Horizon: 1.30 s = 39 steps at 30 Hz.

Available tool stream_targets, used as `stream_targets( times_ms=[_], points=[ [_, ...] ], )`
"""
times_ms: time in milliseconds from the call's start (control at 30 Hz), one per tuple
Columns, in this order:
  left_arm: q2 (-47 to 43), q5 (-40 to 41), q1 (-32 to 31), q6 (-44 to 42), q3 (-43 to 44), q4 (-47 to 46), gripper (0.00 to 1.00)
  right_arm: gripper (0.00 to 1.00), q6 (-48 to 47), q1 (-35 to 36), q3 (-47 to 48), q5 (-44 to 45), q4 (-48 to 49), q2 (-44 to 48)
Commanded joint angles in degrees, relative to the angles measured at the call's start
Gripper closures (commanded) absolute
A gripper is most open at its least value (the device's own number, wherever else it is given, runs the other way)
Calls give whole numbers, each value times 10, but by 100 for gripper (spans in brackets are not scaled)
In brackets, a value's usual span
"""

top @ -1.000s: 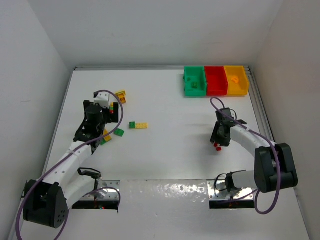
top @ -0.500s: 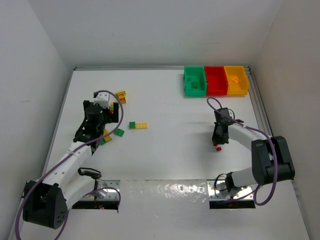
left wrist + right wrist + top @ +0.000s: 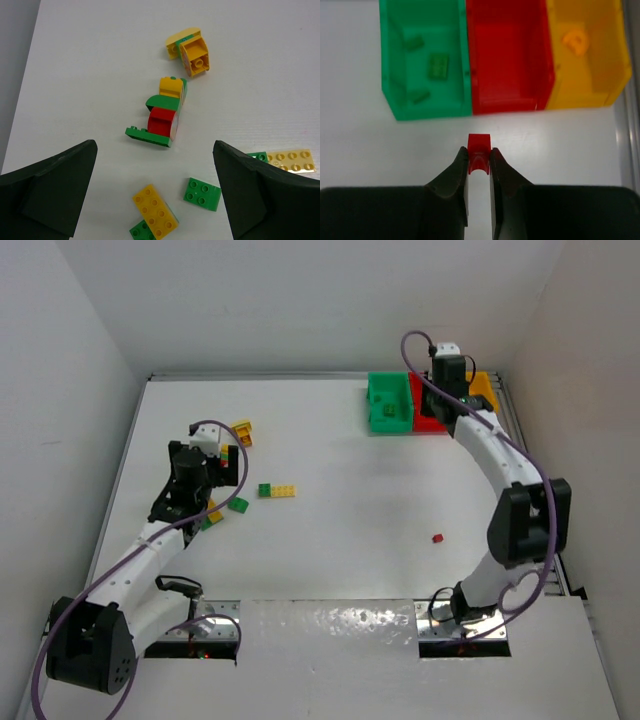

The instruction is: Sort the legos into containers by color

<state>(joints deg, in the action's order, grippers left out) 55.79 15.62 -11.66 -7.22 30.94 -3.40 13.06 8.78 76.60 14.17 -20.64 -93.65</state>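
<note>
My right gripper (image 3: 479, 156) is shut on a small red brick (image 3: 479, 146) and hovers just in front of the red bin (image 3: 510, 55); in the top view it (image 3: 446, 400) hangs over that bin. The green bin (image 3: 388, 75) holds green bricks (image 3: 438, 66). The yellow bin (image 3: 602, 65) holds an orange piece (image 3: 574, 41). My left gripper (image 3: 155, 200) is open above loose legos: a yellow brick (image 3: 155, 210), a green brick (image 3: 201, 192) and a green, red and yellow stack (image 3: 162, 120). Another small red brick (image 3: 437, 538) lies on the table.
A yellow piece (image 3: 190, 50) lies beyond the stack. A pale yellow plate joined to a green one (image 3: 277, 490) lies mid-table. The three bins (image 3: 389, 400) stand side by side at the back right, close to the right wall.
My right arm has lifted a red brick off the table and swung it back to the bins, leaving one small red brick behind. The left arm has not moved.
</note>
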Motion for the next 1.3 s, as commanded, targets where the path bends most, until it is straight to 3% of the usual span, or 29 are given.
stream_targets(
  times_ms=[0, 200, 467, 600, 700, 800, 867, 967, 1200, 1267],
  points=[
    [-3, -2, -7, 5, 25, -13, 0, 100, -51, 1, 111, 63, 27, -114],
    [-7, 6, -8, 5, 35, 21, 0, 100, -9, -10, 280, 132, 36, -277],
    [-9, 10, -7, -26, 23, 26, 0, 100, 43, -18, 329, 119, 97, -348],
    [-42, -46, -8, -114, -31, 9, 0, 99, 28, -20, 330, 108, 107, -360],
    [-107, -120, -8, -226, -95, -16, 0, 97, 28, -27, 326, 103, 107, -365],
    [-182, -201, -8, -348, -150, -6, 0, 92, 33, -36, 320, 100, 100, -370],
    [-227, -229, -8, -394, -170, 1, 0, 82, 33, -39, 315, 105, 97, -366],
    [-255, -230, -8, -392, -185, 9, 0, 68, 35, -43, 299, 101, 108, -350],
    [-230, -209, -8, -348, -168, 16, 0, 51, 17, -46, 303, 80, 110, -333],
    [-227, -203, -8, -344, -165, 16, 0, 51, 14, -47, 303, 72, 105, -323]
  ],
)
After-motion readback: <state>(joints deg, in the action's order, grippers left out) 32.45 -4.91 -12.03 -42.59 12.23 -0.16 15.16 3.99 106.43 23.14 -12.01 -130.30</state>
